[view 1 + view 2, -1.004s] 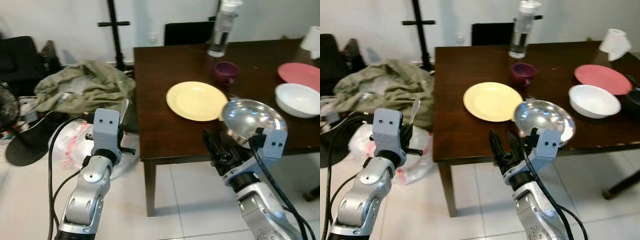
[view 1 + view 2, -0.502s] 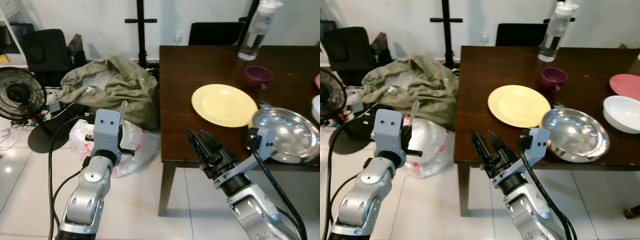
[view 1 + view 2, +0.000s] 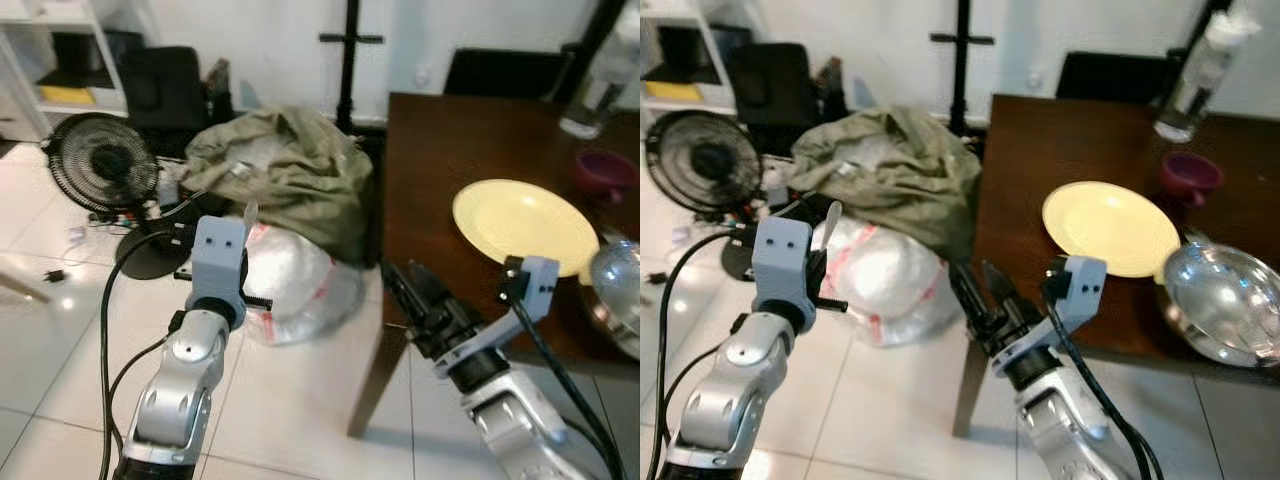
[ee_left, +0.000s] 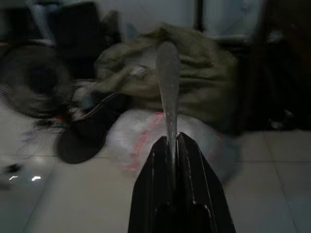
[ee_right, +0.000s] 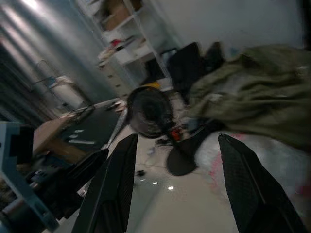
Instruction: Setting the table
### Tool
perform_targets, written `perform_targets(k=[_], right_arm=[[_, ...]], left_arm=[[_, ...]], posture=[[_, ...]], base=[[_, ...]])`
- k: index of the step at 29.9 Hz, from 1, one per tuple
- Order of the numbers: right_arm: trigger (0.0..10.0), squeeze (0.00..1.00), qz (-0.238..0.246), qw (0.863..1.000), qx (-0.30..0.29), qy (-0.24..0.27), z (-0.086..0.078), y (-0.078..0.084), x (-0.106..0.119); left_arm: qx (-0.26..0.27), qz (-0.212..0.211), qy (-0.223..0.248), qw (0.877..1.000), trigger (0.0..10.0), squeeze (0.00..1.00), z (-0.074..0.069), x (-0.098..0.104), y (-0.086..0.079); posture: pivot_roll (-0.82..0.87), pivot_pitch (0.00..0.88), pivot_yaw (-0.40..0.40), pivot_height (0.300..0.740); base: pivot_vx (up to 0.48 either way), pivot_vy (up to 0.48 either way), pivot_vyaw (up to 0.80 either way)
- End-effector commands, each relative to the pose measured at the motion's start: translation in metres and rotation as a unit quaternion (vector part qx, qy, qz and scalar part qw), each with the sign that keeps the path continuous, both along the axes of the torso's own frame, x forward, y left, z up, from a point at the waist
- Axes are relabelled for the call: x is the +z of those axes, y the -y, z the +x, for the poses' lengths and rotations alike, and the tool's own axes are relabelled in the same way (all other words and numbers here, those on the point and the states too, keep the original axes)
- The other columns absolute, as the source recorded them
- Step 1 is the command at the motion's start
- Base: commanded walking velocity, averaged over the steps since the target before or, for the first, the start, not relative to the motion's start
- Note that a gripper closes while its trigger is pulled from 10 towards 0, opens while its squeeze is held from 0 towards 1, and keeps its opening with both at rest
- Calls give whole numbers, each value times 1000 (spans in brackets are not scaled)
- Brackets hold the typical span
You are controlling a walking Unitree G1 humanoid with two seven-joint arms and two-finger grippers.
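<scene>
My left gripper (image 4: 172, 141) is shut on the handle of a silver spoon (image 4: 167, 92), which points upward and is held over the tiled floor, left of the table. The spoon (image 3: 247, 214) rises above the left wrist housing in the head views. My right gripper (image 3: 413, 292) is open and holds nothing, level with the near left corner of the dark wooden table (image 3: 430, 170). On the table are a yellow plate (image 3: 525, 225), a silver bowl (image 3: 1225, 305) near the front edge, a purple cup (image 3: 605, 170) and a clear water bottle (image 3: 1195, 75).
A heap of olive-green cloth (image 3: 285, 170) and a white plastic bag (image 3: 295, 285) lie on the floor beside the table. A black fan (image 3: 100, 160), cables, a black chair (image 3: 165, 90) and a white shelf (image 3: 60, 60) stand to the left. A black stand pole (image 3: 350, 60) rises behind the heap.
The whole picture has swung to the left, so the table now sits at the right edge and the fan and shelf have come into view. The left gripper still holds the spoon.
</scene>
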State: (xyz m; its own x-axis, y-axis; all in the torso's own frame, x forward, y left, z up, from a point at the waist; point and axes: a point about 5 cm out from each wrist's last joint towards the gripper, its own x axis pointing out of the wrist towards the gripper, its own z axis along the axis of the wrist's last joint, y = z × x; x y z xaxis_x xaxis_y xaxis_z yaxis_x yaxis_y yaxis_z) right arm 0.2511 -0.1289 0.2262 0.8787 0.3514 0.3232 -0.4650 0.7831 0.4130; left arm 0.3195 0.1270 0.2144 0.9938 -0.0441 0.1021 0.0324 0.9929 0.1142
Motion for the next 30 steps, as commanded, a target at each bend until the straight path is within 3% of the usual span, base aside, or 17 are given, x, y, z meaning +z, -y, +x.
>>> perform_targets(k=[1,22,24,30], right_arm=[[10000,0,10,1000,-7,-14,0,1,-5],[10000,0,22,999,-32,-28,3,7,-7],[10000,0,14,999,-33,-34,4,6,-9],[10000,0,14,999,-32,-33,4,6,-9]], left_arm=[[7,0,-18,1000,10000,0,0,-8,-4],[37,10,-33,999,10000,0,6,-11,-6],[84,11,-51,995,10000,0,12,-15,-16],[95,6,-57,994,10000,0,15,-16,-21]], posture=[[-52,162,94,740],[-53,162,99,740],[-53,162,99,740],[-56,163,98,740]], base=[[0,0,781],[0,0,772],[480,0,0],[480,0,0]])
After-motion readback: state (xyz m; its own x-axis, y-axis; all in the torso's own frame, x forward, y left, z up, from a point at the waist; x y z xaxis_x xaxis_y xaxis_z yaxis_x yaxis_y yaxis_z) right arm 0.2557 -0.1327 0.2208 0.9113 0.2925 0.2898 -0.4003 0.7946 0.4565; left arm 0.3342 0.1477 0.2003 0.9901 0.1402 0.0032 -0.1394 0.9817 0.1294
